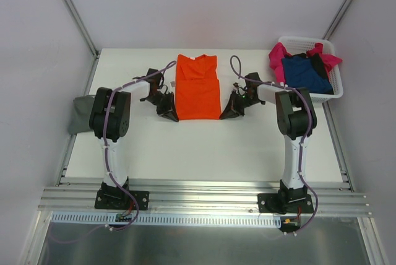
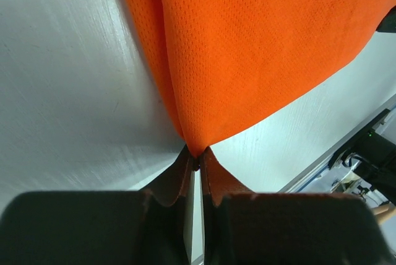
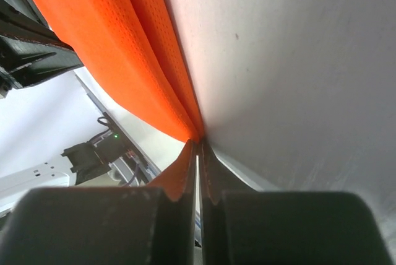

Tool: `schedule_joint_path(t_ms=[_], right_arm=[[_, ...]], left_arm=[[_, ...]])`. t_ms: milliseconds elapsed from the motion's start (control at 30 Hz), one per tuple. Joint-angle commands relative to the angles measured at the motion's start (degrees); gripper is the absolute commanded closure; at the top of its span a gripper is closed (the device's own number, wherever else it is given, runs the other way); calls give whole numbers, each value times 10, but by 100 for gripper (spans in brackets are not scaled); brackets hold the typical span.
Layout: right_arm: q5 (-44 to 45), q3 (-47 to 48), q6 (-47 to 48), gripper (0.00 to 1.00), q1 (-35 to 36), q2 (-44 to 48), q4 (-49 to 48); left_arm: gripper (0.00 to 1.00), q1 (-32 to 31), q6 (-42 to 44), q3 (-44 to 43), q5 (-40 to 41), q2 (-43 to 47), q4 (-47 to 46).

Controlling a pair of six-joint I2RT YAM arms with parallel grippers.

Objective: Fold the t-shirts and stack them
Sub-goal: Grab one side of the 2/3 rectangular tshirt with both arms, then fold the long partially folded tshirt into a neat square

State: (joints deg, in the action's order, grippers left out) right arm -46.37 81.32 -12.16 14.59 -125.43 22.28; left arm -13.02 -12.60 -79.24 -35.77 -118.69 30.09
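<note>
An orange t-shirt (image 1: 198, 86) lies on the white table with its sides folded in, a narrow strip with the collar at the far end. My left gripper (image 1: 172, 115) is shut on its near left corner (image 2: 197, 147). My right gripper (image 1: 225, 115) is shut on its near right corner (image 3: 195, 134). A magenta pink t-shirt (image 1: 278, 57) and a navy blue t-shirt (image 1: 305, 73) sit crumpled in the basket. A grey-green t-shirt (image 1: 80, 114) hangs over the table's left edge behind the left arm.
The white slatted basket (image 1: 337, 82) stands at the table's far right corner. Metal frame posts run along both side walls. An aluminium rail (image 1: 204, 200) with both arm bases crosses the near edge.
</note>
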Motion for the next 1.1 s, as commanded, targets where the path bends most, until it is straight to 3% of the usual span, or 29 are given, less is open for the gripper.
schedule_joint_path(t_ms=[0, 267, 600, 867, 1067], right_arm=[[33, -5, 38, 99, -4, 46, 35], [4, -16, 70, 100, -9, 164, 99], [-3, 12, 88, 100, -13, 236, 123], [-4, 45, 72, 99, -26, 243, 116], [-5, 112, 63, 100, -28, 219, 103]], left_arm=[[100, 3, 10, 16, 9, 39, 4], [100, 3, 36, 28, -5, 134, 32], [100, 3, 51, 4, -11, 223, 57], [100, 3, 64, -29, -12, 232, 71], [100, 3, 65, -109, -11, 196, 79]])
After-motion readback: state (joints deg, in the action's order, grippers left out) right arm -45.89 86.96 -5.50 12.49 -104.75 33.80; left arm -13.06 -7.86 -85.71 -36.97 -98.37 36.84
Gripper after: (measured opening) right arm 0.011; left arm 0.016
